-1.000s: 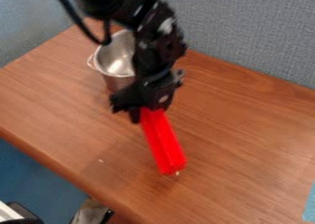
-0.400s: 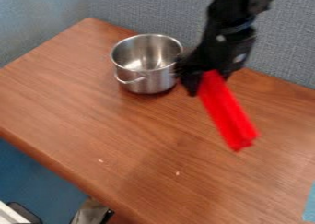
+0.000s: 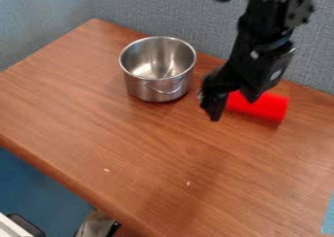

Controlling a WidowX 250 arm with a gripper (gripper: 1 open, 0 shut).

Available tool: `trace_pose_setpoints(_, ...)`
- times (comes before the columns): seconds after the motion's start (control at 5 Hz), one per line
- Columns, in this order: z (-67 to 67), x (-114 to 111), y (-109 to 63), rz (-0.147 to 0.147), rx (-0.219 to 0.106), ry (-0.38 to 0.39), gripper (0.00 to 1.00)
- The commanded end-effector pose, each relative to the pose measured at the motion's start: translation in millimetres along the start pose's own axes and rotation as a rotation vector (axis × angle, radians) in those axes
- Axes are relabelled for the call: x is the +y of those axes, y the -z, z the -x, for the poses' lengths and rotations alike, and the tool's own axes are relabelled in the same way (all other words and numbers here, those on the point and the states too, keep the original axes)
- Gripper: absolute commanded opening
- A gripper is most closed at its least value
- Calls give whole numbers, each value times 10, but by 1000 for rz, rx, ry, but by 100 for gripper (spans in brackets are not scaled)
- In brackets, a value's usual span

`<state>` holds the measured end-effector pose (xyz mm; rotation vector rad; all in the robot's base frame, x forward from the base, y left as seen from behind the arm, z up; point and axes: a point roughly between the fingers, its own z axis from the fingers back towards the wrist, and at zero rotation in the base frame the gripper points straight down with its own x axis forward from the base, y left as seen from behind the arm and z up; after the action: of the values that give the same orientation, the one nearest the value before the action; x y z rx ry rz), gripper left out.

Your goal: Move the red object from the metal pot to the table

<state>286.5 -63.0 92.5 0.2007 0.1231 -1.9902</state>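
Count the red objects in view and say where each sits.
1. The red object lies on the table, right of the metal pot, partly behind the pincer.

My gripper (image 3: pixel 225 102) is black throughout, fingers and housing alike, with black cabling above it. The small rectangular block (image 3: pixel 265 107) is bright, uniform red with no markings. The round stainless-steel pot (image 3: pixel 158 68) is shiny silver, its brushed interior a paler grey. The wooden tabletop (image 3: pixel 117 134) is reddish brown with fine darker grain streaks. The wall (image 3: pixel 53 12) behind is plain muted blue-grey.
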Motion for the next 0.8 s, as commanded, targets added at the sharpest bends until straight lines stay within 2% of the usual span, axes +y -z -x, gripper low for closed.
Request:
trace_pose_setpoints(0.0, 104, 182, 352, -41, -9, -63, 100)
trace_pose_setpoints(0.4, 420, 56, 435, 6, -113, -31, 100)
trace_pose_setpoints(0.6, 635, 246, 330, 36, -107, -131, 100)
